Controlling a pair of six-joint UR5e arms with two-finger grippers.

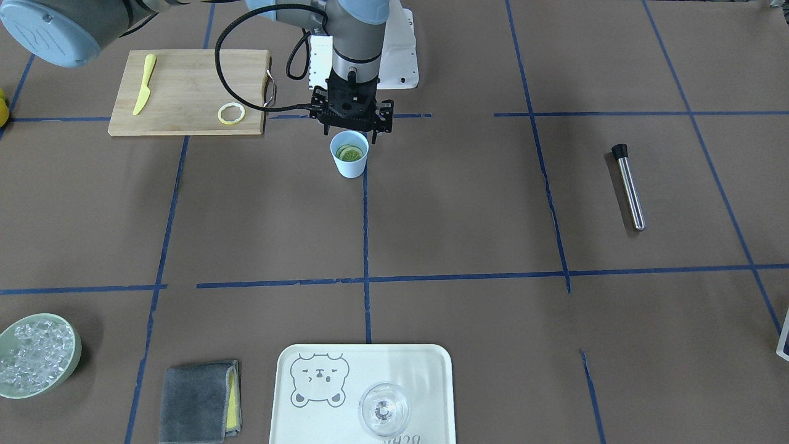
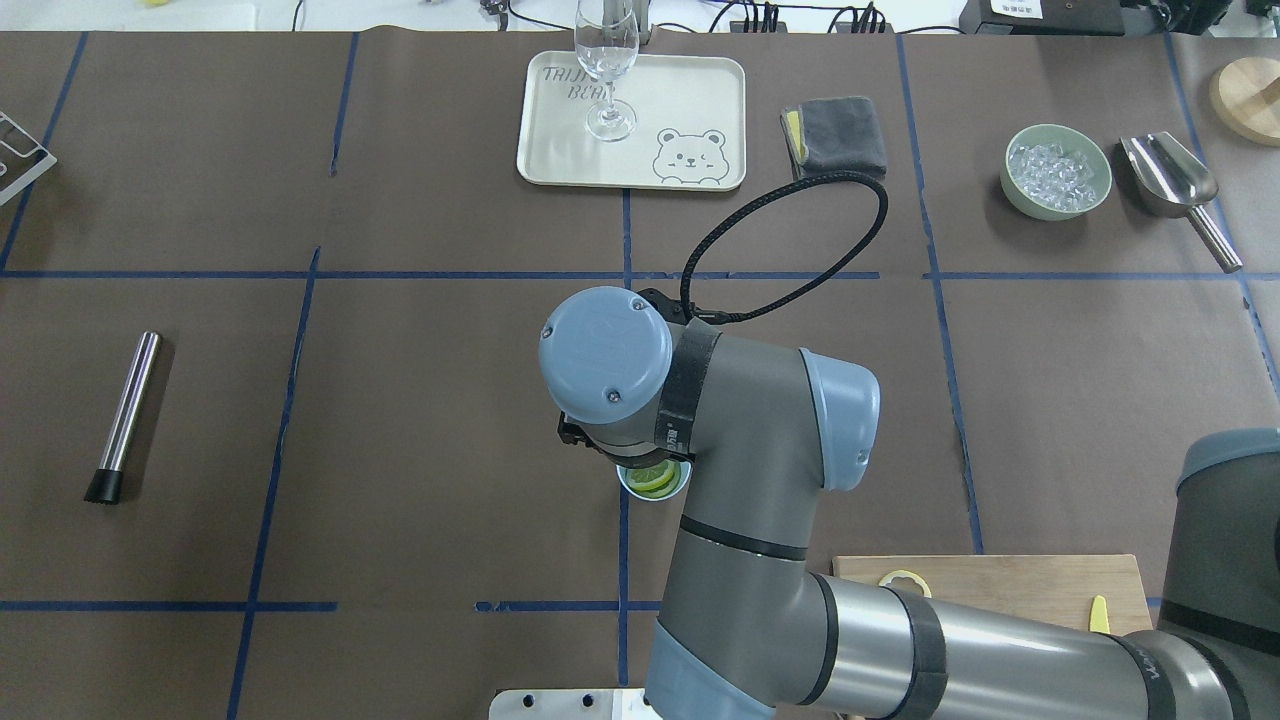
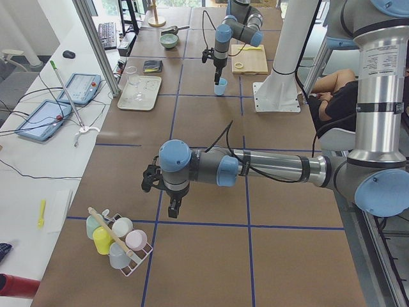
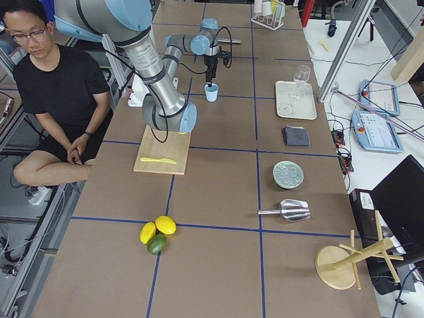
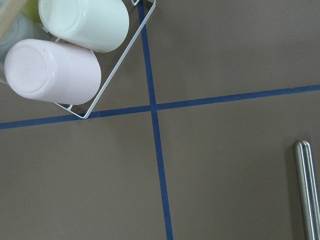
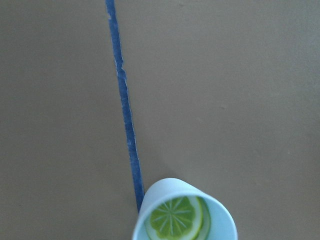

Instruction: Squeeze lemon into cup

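Upper centre, the lemon slice lies inside the light-blue cup. The right gripper hovers just above, jaws apart, empty. The left gripper is open. The lower-left green bowl holds ice.

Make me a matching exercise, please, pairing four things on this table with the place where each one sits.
Things:
1. round flat lemon slice
2. long yellow plastic knife
3. clear stemmed glass
4. steel rod with black cap

Places:
A. on the white bear-print tray
B. lying on the brown table covering
C. inside the small light-blue plastic cup
D. on the wooden cutting board

Pairs: 1-C, 2-D, 3-A, 4-B.
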